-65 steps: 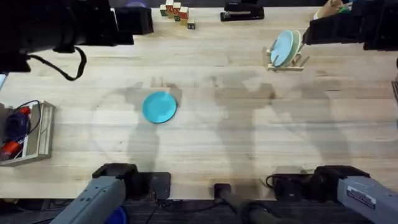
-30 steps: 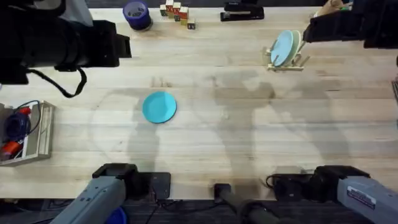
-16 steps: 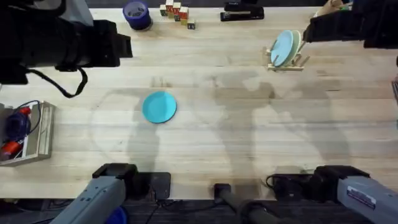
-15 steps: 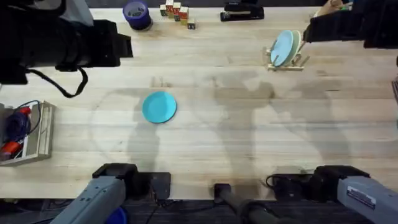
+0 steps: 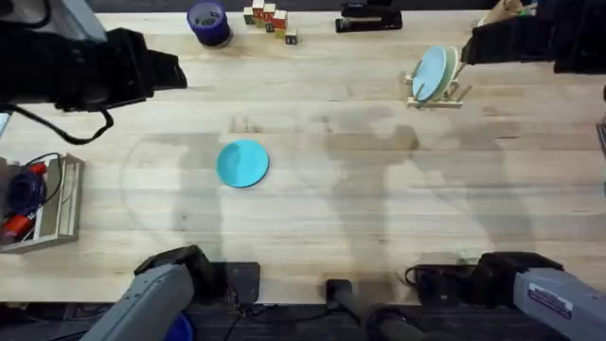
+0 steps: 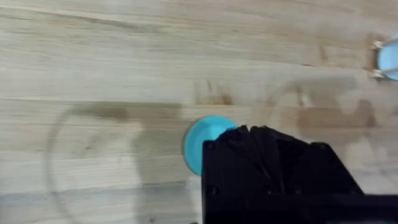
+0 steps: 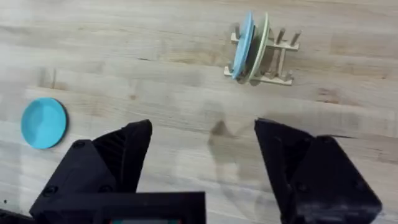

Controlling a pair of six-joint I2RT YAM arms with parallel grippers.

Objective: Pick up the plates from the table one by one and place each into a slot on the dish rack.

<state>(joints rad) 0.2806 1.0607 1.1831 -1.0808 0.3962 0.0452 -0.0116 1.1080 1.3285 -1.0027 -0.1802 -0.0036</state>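
Note:
A bright teal plate (image 5: 242,163) lies flat on the table (image 5: 360,218), left of the middle. At the far right stands the dish rack (image 5: 453,95), with a pale blue plate (image 5: 431,72) and a cream plate (image 5: 449,64) upright in its slots. My left gripper (image 6: 249,130) is shut and empty, high above the table, and its fingers cover part of the teal plate (image 6: 200,138). The right gripper (image 7: 202,140) hangs open and empty, well above the wood. From there the rack (image 7: 267,59) and the teal plate (image 7: 43,122) both show below.
A purple cup, small coloured blocks (image 5: 270,19) and a black stapler (image 5: 369,17) line the far edge. A wooden tray of tools (image 5: 43,204) sits at the left edge. Both arms hang dark near the far corners.
The left arm has drawn back toward the left edge, uncovering the purple cup. The teal plate, the rack and the right arm have not moved.

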